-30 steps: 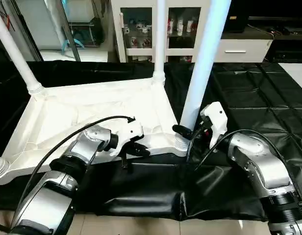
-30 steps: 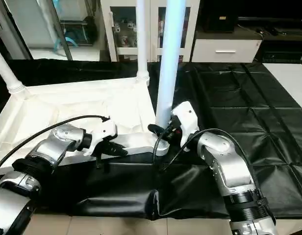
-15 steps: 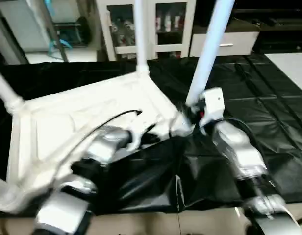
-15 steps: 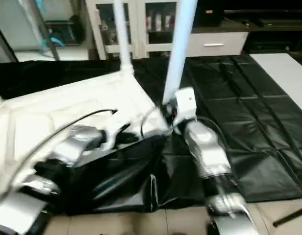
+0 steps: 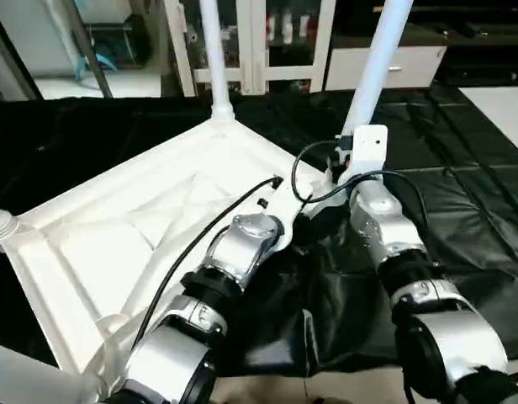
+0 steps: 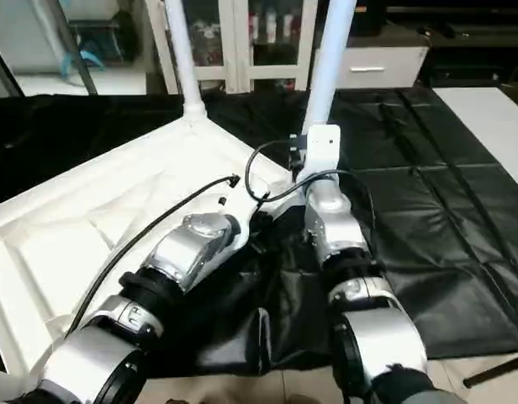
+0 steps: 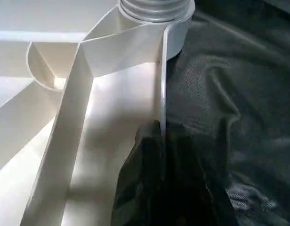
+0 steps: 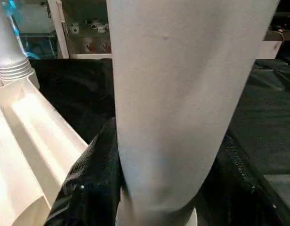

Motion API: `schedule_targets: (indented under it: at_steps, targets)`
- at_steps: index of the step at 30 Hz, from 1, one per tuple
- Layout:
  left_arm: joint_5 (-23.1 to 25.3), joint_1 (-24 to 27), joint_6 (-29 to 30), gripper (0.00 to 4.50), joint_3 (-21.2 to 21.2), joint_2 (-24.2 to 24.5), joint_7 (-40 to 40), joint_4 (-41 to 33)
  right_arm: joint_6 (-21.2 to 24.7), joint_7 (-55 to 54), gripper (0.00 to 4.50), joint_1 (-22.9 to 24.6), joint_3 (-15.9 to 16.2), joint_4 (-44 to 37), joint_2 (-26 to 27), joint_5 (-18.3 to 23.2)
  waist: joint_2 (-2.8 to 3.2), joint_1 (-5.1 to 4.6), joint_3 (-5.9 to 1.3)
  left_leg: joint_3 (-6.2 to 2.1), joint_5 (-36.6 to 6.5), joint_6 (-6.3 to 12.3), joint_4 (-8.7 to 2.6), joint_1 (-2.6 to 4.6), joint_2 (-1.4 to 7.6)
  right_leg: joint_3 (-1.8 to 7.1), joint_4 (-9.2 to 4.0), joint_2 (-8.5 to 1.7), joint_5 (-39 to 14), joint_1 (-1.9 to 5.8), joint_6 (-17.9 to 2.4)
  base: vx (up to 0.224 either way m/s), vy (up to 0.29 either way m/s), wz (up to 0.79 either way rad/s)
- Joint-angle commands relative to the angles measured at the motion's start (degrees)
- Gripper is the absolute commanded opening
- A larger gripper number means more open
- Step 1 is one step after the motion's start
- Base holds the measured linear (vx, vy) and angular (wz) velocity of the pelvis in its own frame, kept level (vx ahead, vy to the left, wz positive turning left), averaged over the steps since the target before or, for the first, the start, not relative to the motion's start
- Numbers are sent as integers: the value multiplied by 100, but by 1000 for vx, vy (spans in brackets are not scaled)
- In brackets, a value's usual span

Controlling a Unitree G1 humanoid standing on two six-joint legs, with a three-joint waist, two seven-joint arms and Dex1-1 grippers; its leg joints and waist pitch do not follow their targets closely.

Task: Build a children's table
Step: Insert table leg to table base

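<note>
The white tabletop (image 5: 141, 219) lies upside down, ribs up, at an angle on the black-covered table. A white leg (image 5: 210, 50) stands in its far corner socket. Another leg (image 5: 377, 59) rises from the corner socket on the right, and my right gripper (image 5: 339, 172) is shut on its base; the leg (image 8: 173, 84) stands between the black fingers (image 8: 93, 169). My left gripper (image 7: 161, 141) is shut on the tabletop's thin rim (image 7: 163, 70), a little short of that corner socket (image 7: 154, 9). Two more legs (image 5: 32, 379) show at the left edge.
Black cloth (image 5: 461, 168) covers the work table and is bunched up at the front edge (image 5: 276, 337) under my forearms. A white glass-door cabinet (image 5: 259, 42) and a drawer unit (image 5: 393, 63) stand behind the table. Pale floor shows at the bottom edge.
The tabletop has swung round on the cloth, its held corner now farther from me, and both arms reach forward. The view has shifted too. Both grips stay the same.
</note>
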Motion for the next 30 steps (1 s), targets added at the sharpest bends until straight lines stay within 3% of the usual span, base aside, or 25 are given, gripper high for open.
schedule_targets:
  at_steps: [1, 3, 6, 8, 11, 13, 14, 15, 16, 17, 18, 19, 21, 22, 23, 24, 26, 27, 30]
  targets:
    - [-38, -16, -51, 0, 206, -53, 303, -313, 283, -161, 184, 360, -170, 746, -18, -16, -130, 25, -363, -296, -1019, 605, -398, 118, 542, 152, -255, -322, -803, 118, -1188, 0, 0, 0]
    - [-45, -13, -53, 0, 196, -48, 328, -308, 180, -151, 184, 306, -218, 889, -36, -7, -127, 27, -353, -295, -872, 723, -388, 101, 546, 136, -242, -306, -722, 116, -1228, 0, 0, 0]
    - [-49, -2, -38, 0, 153, -53, 311, -335, 7, 11, 184, 231, -296, 1001, -11, 74, -120, 12, -340, -300, -1142, 635, -408, 114, 555, 131, -279, -304, -1057, 104, -1198, 0, 0, 0]
    - [-46, 16, -51, 0, 104, -45, 252, -361, -168, 266, 240, 223, -261, 953, -2, 86, -122, 10, -342, -308, -1267, 556, -414, 108, 555, 127, -281, -301, -1137, 114, -1156, 0, 0, 0]
    - [-64, 70, -102, 0, 5, 44, 61, -480, -362, 652, 254, 271, -218, 677, -45, 147, -134, 26, -355, -298, -1048, 626, -384, 101, 549, 136, -254, -310, -832, 129, -1232, 0, 0, 0]
    - [-61, 101, -219, 0, -97, 207, -198, -551, -352, 1121, 285, 396, -151, 218, -148, 236, -120, 71, -437, -311, -306, 935, -290, 67, 556, 136, -103, -327, 13, 175, -1375, 0, 0, 0]
    - [-61, 114, -251, 0, -126, 255, -278, -571, -347, 1239, 299, 428, -133, 110, -175, 258, -131, 78, -439, -301, -84, 1073, -258, 66, 544, 127, -77, -301, 249, 153, -1415, 0, 0, 0]
    - [-61, 115, -254, 0, -128, 259, -284, -572, -347, 1248, 304, 430, -132, 102, -177, 259, -134, 89, -427, -301, 173, 1287, -207, 17, 541, 132, -32, -315, 434, 142, -1489, 0, 0, 0]
    - [-60, 143, -326, 0, -187, 352, -452, -615, -277, 1472, 304, 515, -101, -136, -231, 309, -97, 108, -421, -297, 203, 1387, -186, 5, 539, 122, -37, -330, 333, 131, -1509, 0, 0, 0]
    - [-62, 179, -387, 0, -256, 465, -671, -671, -156, 1728, 328, 648, -40, -469, -310, 359, -112, 116, -407, -286, 107, 1436, -184, -1, 525, 116, -69, -323, 192, 129, -1474, 0, 0, 0]
    - [-51, 223, -452, 0, -347, 621, -944, -738, 8, 2033, 338, 858, 20, -938, -443, 430, -134, 121, -403, -291, -11, 1422, -186, -19, 547, 129, -70, -338, -28, 129, -1445, 0, 0, 0]
    - [-55, 267, -592, 0, -434, 766, -1233, -798, 193, 2303, 338, 1049, 79, -1338, -570, 511, -123, 176, -382, -292, -208, 1373, -197, 6, 557, 124, -112, -320, -347, 106, -1362, 0, 0, 0]
    - [-84, 316, -602, 0, -496, 915, -1514, -879, 394, 2549, 346, 1266, 140, -1758, -725, 597, -89, 177, -349, -287, -643, 1143, -247, 32, 573, 130, -164, -288, -901, 73, -1297, 0, 0, 0]
    - [-104, 343, -566, 0, -520, 984, -1636, -929, 478, 2667, 363, 1368, 160, -1942, -797, 631, -95, 197, -352, -291, -869, 943, -271, 71, 583, 133, -179, -278, -1123, 72, -1228, 0, 0, 0]
    - [-135, 393, -630, 0, -581, 1110, -1890, -995, 653, 2877, 363, 1537, 206, -2251, -922, 722, -46, 198, -351, -292, -930, 852, -284, 85, 589, 138, -175, -271, -1144, 54, -1231, 0, 0, 0]
    - [-188, 482, -832, 0, -708, 1355, -2385, -1093, 965, 3258, 381, 1818, 280, -2764, -1162, 889, -43, 194, -333, -301, -1056, 736, -311, 67, 573, 131, -195, -246, -1176, 64, -1178, 0, 0, 0]
    - [-226, 541, -866, 0, -775, 1519, -2687, -1155, 1172, 3520, 381, 2009, 333, -3104, -1355, 995, -35, 198, -334, -301, -1188, 594, -337, 92, 600, 145, -178, -246, -1109, 48, -1139, 0, 0, 0]
    - [-248, 570, -877, 0, -810, 1615, -2853, -1183, 1280, 3658, 402, 2115, 361, -3294, -1472, 1031, -9, 216, -339, -295, -1238, 484, -347, 105, 591, 153, -168, -249, -1027, 47, -1164, 0, 0, 0]
    - [-445, 720, -1204, 0, -945, 2023, -3729, -1334, 1928, 4353, 421, 2603, 552, -4222, -2041, 1207, -3, 288, -344, -300, -1105, 469, -343, 117, 592, 160, -142, -247, -756, 77, -1133, 0, 0, 0]
